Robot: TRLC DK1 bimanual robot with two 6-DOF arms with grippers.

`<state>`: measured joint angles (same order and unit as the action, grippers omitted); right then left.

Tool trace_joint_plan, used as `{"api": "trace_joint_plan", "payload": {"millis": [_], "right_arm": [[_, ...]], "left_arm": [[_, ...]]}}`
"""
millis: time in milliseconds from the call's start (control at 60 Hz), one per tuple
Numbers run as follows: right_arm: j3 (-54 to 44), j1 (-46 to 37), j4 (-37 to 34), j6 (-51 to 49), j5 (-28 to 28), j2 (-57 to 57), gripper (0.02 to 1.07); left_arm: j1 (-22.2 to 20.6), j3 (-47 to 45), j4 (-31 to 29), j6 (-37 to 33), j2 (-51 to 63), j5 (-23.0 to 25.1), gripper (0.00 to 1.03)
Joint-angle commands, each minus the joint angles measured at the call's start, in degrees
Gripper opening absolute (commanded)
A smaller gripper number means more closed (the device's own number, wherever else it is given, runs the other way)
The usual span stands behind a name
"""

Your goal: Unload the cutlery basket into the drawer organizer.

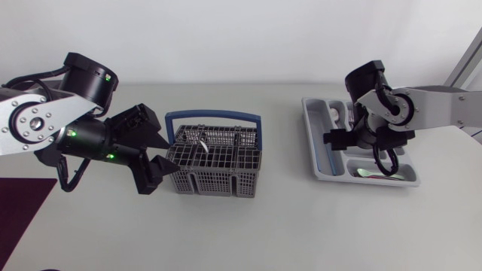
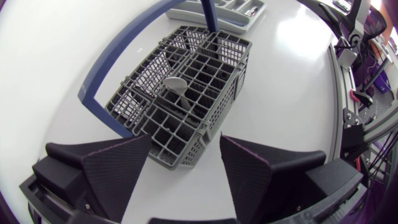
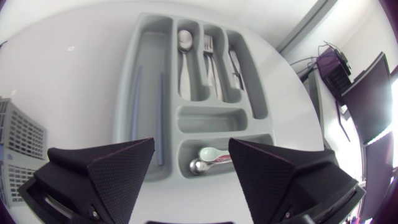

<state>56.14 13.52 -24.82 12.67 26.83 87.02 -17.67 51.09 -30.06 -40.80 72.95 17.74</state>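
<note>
Your left end effector (image 2: 185,142) stands open, the cutlery basket (image 2: 211,62) just ahead with one utensil (image 2: 177,87) inside. Your right end effector (image 3: 191,144) hangs open over the drawer organizer (image 3: 127,81), spoons (image 3: 208,154) beneath it.

White table (image 1: 301,226) seen from my remote station: a grey cutlery basket (image 1: 218,179) with a blue handle (image 1: 213,115) stands left of centre, and a pale grey drawer organizer (image 1: 315,143) lies well apart to its right.
</note>
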Motion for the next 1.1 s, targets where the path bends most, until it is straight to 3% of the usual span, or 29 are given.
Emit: {"api": "trace_joint_plan", "payload": {"millis": [0, 300, 400, 767, 1083], "right_arm": [[-1.6, 4.2, -2.3, 2.2, -0.1, -3.3, 0.95], [-0.1, 22.8, -6.3, 4.3, -1.1, -8.4, 0.95], [0.8, 26.6, -6.6, 4.2, -2.6, -8.8, 1.0], [2.0, 34.3, -6.0, 3.2, -4.1, -9.6, 1.0], [-1.9, 34.9, -2.2, 0.5, -12.8, -14.2, 1.01]], "left_arm": [[0.7, -1.4, -0.3, -1.1, -1.3, 0.3, 0.94], [1.1, -3.5, -0.3, -0.7, -2.8, 0.3, 0.95], [1.1, -3.8, -0.3, -0.6, -2.9, 0.3, 0.95], [0.2, -4.1, 1.7, -1.5, -3.4, 0.3, 0.95], [-4.4, -5.6, 7.1, -21.4, -5.3, 0.3, 0.97]]}}
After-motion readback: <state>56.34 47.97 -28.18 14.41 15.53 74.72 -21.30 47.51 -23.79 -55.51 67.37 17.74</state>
